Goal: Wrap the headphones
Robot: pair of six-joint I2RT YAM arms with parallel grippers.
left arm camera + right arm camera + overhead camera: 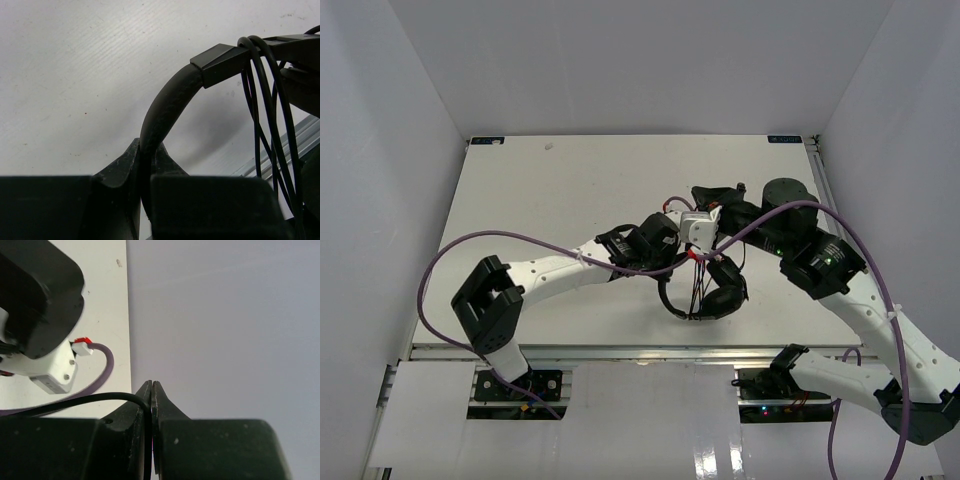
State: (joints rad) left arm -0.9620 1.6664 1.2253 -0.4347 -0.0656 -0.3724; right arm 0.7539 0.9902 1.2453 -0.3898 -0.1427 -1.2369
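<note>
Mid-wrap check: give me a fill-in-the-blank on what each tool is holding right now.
The left tool is shut on the ____ of the headphones.
The right tool pinches a thin black ____.
The thick robot wire is ____ in colour.
Missing words: headband; cable; purple.

Hangs headphones [723,296] just under left gripper [708,250], headband [667,298] curving out to its right. Runs thin cable [697,278] strands straight down beneath. Sets right gripper [710,196] close beyond.
</note>
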